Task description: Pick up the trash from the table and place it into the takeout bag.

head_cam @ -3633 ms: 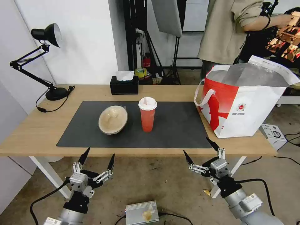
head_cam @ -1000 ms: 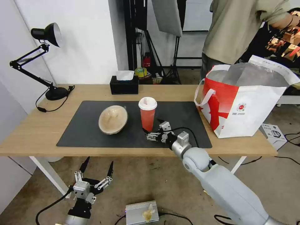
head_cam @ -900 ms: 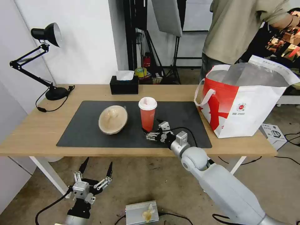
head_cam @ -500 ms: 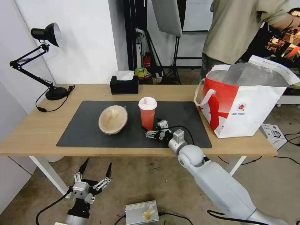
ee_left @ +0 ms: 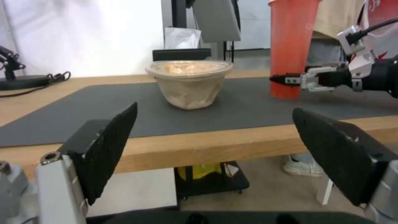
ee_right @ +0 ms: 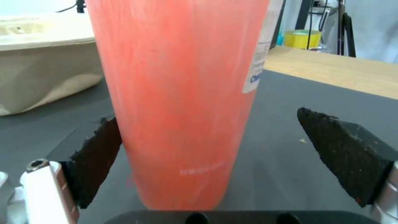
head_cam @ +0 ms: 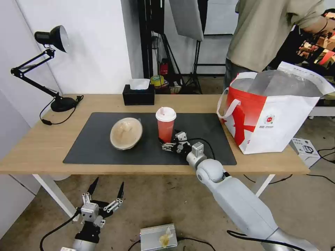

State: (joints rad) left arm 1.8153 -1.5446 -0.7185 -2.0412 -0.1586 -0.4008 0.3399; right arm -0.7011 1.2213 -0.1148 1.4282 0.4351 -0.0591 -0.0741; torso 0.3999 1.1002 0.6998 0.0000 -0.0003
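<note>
Red and tall, the drink cup [head_cam: 165, 124] with its white lid stands upright on the dark grey mat [head_cam: 104, 146] of the table [head_cam: 35, 146]. Our right gripper [head_cam: 168, 141] is low at the foot of the cup. Its fingers are spread wide; in the right wrist view one black finger [ee_right: 97, 155] is right at the cup wall and the other is well apart from it, so the cup stands between them and is not clamped. The beige bowl [head_cam: 126, 133] with clear lid sits on the mat near the cup, on our left side. The takeout bag [head_cam: 279, 118] stands open at the right end of the table. Our left gripper [head_cam: 106, 186] is in front of the table edge, at about table-top height, also wide open.
</note>
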